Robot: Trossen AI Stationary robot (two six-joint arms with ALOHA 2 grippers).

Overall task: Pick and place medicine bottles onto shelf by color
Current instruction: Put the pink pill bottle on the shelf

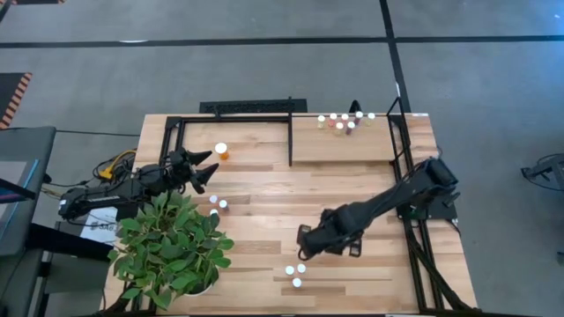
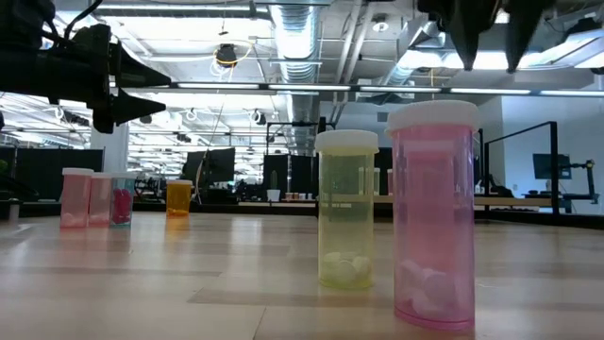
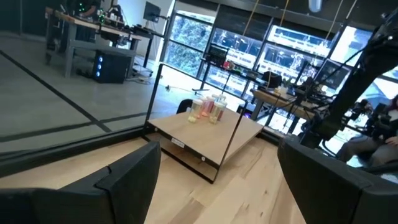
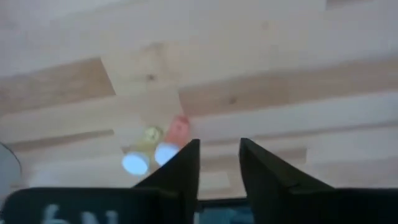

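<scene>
From above, the right tool (image 1: 310,239) hovers over the wooden surface (image 1: 264,198) near three white-capped bottles (image 1: 295,274); more stand on the shelf (image 1: 352,145). At surface level, a pink bottle (image 2: 433,215) and yellow bottle (image 2: 346,210) stand upright. The left tool (image 3: 217,186) gapes wide, empty. The right wrist shows narrowly parted fingers (image 4: 180,168), holding nothing, beside two bottles.

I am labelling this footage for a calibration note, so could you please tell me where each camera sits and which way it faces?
High view: above the table, looking straight down; both dark arms show.
Low view: at tabletop height, looking level past a pink white-capped bottle; the left gripper hangs upper left.
Left wrist view: on the left arm, facing the pale black-framed wooden shelf; own open fingers.
Right wrist view: on the right arm, facing down at the planks; right gripper.
Shared: the high view also shows the shelf.
</scene>
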